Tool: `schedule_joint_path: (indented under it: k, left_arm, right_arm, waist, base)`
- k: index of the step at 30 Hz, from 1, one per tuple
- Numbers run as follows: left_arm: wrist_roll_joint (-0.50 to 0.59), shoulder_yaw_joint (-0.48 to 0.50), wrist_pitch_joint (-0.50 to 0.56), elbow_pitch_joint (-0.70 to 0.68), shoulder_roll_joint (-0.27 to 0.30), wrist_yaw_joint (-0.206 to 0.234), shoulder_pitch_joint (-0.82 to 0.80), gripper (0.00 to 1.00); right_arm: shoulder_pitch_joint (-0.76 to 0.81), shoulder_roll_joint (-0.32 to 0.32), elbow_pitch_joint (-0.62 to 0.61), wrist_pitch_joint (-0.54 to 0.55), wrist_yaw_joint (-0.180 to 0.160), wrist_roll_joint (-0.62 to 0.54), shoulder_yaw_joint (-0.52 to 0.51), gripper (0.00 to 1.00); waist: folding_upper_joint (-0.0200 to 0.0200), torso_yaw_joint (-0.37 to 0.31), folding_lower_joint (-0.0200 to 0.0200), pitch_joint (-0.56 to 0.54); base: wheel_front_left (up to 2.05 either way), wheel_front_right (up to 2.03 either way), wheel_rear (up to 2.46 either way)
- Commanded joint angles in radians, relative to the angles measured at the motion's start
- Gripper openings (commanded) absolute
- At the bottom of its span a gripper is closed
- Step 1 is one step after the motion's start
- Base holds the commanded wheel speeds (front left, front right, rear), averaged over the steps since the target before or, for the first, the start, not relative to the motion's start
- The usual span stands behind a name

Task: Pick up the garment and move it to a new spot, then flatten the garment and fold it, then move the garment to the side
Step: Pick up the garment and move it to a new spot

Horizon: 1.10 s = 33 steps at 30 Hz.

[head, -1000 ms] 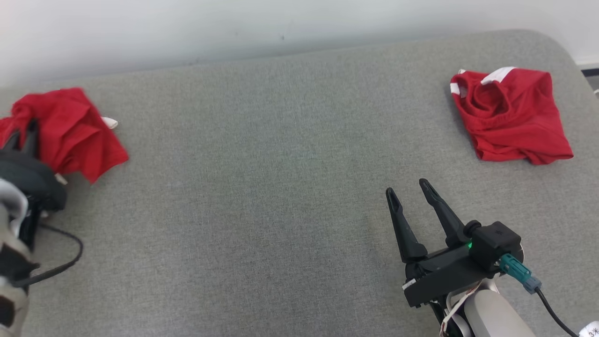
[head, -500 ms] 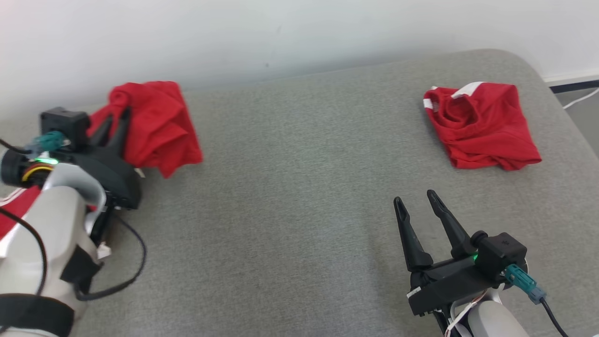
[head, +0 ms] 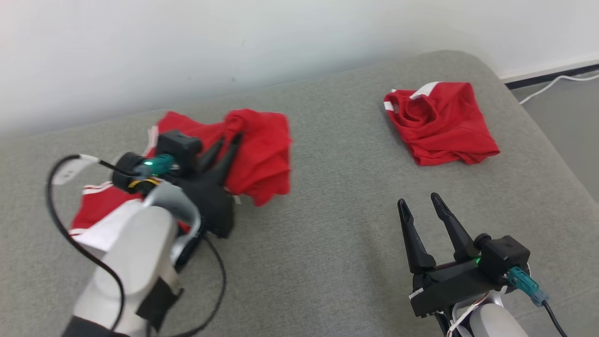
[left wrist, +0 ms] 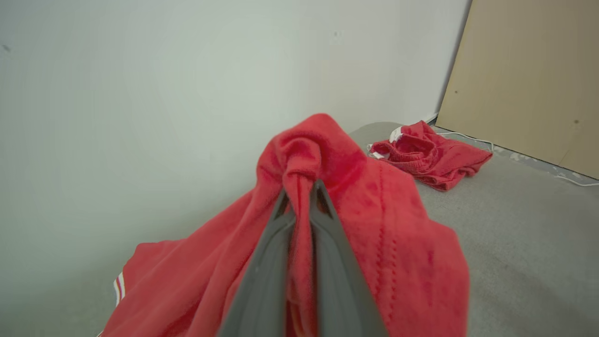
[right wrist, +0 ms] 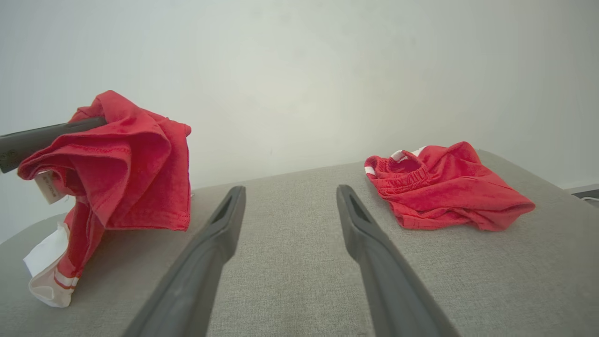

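A red garment (head: pixel 257 150) with white trim hangs bunched from my left gripper (head: pixel 229 140), which is shut on a fold of it above the grey cushion. In the left wrist view the cloth (left wrist: pixel 388 224) drapes over both fingers (left wrist: pixel 266 262), and its lower end trails to the surface. From the right wrist view the same garment (right wrist: pixel 126 164) hangs at the left, white hem touching the cushion. My right gripper (head: pixel 419 206) stands open at the lower right, nothing between its fingers (right wrist: pixel 224 224).
A second red garment (head: pixel 437 124) lies folded at the far right of the grey cushion (head: pixel 327 224). A white wall rises behind. A white cable (head: pixel 552 82) runs on the floor past the cushion's right edge.
The camera has swung right. My left gripper has carried the red garment rightward toward the cushion's middle, lifted off the surface. The right gripper has moved a little to the right, still open.
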Motion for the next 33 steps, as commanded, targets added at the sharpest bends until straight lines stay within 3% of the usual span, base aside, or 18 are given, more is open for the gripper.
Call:
schedule_joint_path:
  k: [1, 12, 14, 18, 19, 20, 26, 33]
  left_arm:
    - [-0.001, -0.015, 0.006, -0.031, -0.015, 0.006, 0.021, 0.01]
    - [-0.052, -0.090, -0.016, -0.096, -0.100, 0.031, 0.114, 0.00]
    - [-0.038, -0.126, -0.048, -0.063, -0.108, 0.039, 0.132, 0.06]
    - [-0.049, -0.162, -0.089, 0.004, -0.113, 0.040, 0.144, 0.38]
    - [-0.048, -0.168, -0.104, 0.020, -0.115, 0.042, 0.144, 0.86]
    - [-0.050, -0.173, -0.119, 0.036, -0.116, 0.048, 0.146, 1.00]
    - [-0.084, -0.210, -0.176, 0.080, -0.118, 0.049, 0.157, 1.00]
    - [-0.118, -0.206, -0.215, 0.081, -0.118, 0.092, 0.176, 1.00]
  right_arm:
    - [0.007, 0.000, -0.001, -0.002, 0.000, 0.000, -0.003, 1.00]
    - [0.013, 0.001, -0.004, -0.002, 0.000, -0.003, -0.010, 1.00]
    - [0.011, 0.002, -0.005, -0.002, 0.000, -0.005, -0.007, 1.00]
    - [0.005, 0.005, -0.008, -0.002, 0.000, -0.006, -0.008, 1.00]
    - [0.005, 0.006, -0.009, -0.002, 0.000, -0.006, -0.009, 1.00]
    - [0.005, 0.006, -0.009, -0.002, 0.000, -0.006, -0.010, 1.00]
    - [0.016, 0.003, -0.008, -0.002, 0.000, -0.009, -0.021, 1.00]
    - [0.029, 0.003, -0.018, -0.002, 0.000, -0.018, -0.030, 1.00]
  waist:
    - [0.0000, -0.019, 0.0001, -0.004]
    - [0.0000, -0.055, 0.0001, -0.012]
    - [0.0000, -0.061, 0.0001, -0.009]
    - [0.0000, -0.068, 0.0001, -0.003]
    - [0.0000, -0.069, 0.0001, -0.002]
    - [0.0000, -0.069, 0.0001, -0.001]
    - [0.0000, -0.056, 0.0001, -0.006]
    - [0.0000, -0.016, 0.0001, -0.025]
  base:
    - [0.00, 0.00, 0.00]
    - [0.00, 0.00, 0.00]
    - [0.00, 0.00, 0.00]
    - [0.00, 0.00, 0.00]
    - [0.00, 0.00, 0.00]
    - [0.00, 0.00, 0.00]
    - [0.00, 0.00, 0.00]
    - [0.00, 0.00, 0.00]
